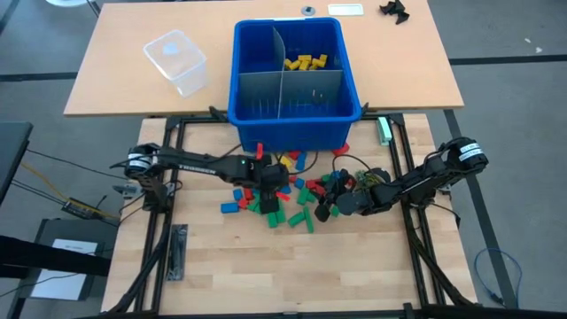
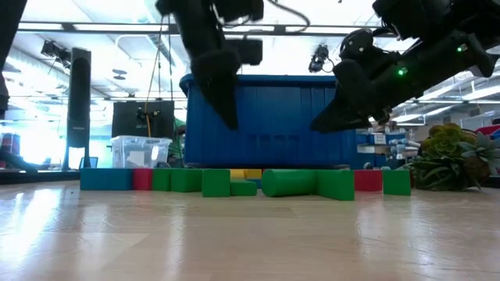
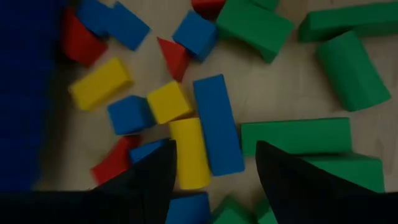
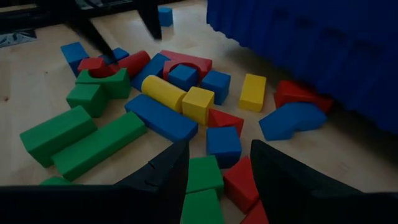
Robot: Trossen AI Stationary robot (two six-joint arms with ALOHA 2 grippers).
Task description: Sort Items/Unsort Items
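On the far desk's left side stands a clear plastic tub (image 1: 177,60). Right of it, the blue bin (image 1: 297,115) sits at that desk's near edge, split by grey dividers (image 1: 282,84); yellow blocks (image 1: 306,62) lie in its far right compartment. On the near desk (image 1: 230,266), just in front of the bin, the blocks (image 1: 288,199) lie scattered in red, yellow, green and blue. The left end effector (image 1: 267,197) hangs over the left part of this pile, fingers spread and empty, with a yellow cylinder (image 3: 189,152) and a long blue brick (image 3: 216,124) below the gap between them. The right end effector (image 1: 326,211) hovers over the pile's right edge, fingers (image 4: 168,174) parted and holding nothing, above a green block (image 4: 202,180) and a red one (image 4: 239,180).
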